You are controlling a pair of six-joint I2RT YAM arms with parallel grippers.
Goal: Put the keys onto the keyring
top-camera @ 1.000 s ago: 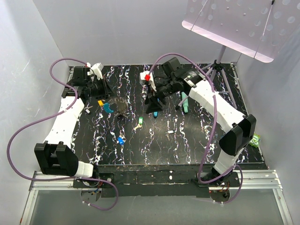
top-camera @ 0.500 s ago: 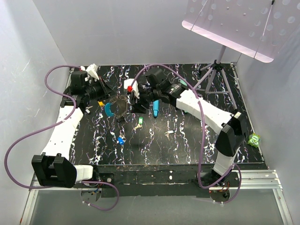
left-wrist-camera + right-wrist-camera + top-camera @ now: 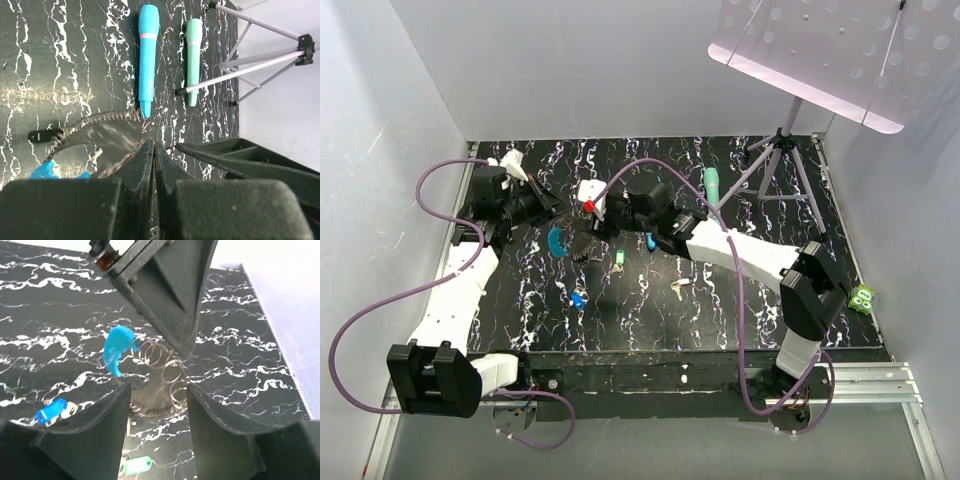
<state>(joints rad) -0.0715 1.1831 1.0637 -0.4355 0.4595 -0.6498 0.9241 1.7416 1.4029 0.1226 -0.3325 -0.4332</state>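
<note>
The keyring hangs in the air from my left gripper: a blue band [image 3: 557, 240] [image 3: 117, 351] joined to a coiled chain [image 3: 582, 230] [image 3: 172, 375] [image 3: 100, 119]. My left gripper [image 3: 552, 206] [image 3: 153, 146] is shut, with its tips pinching the chain where two strands meet in a point. My right gripper [image 3: 588, 230] [image 3: 157, 387] is open and hangs high over the mat at the chain loop, one finger on each side. A green key [image 3: 618, 260] [image 3: 137, 465], a blue key [image 3: 577, 298] [image 3: 51, 410] and a pale key [image 3: 678, 290] lie loose on the mat.
A blue wand [image 3: 650, 240] [image 3: 148, 55] and a teal wand [image 3: 712, 185] [image 3: 193, 60] lie to the right of the keyring. A tripod [image 3: 782, 150] [image 3: 260, 65] stands at the back right. A small black tag [image 3: 40, 135] lies by the chain. A green toy [image 3: 863, 297] sits off the right edge.
My right arm has swung left from the wands to over the keyring. My left gripper has stayed about where it was.
</note>
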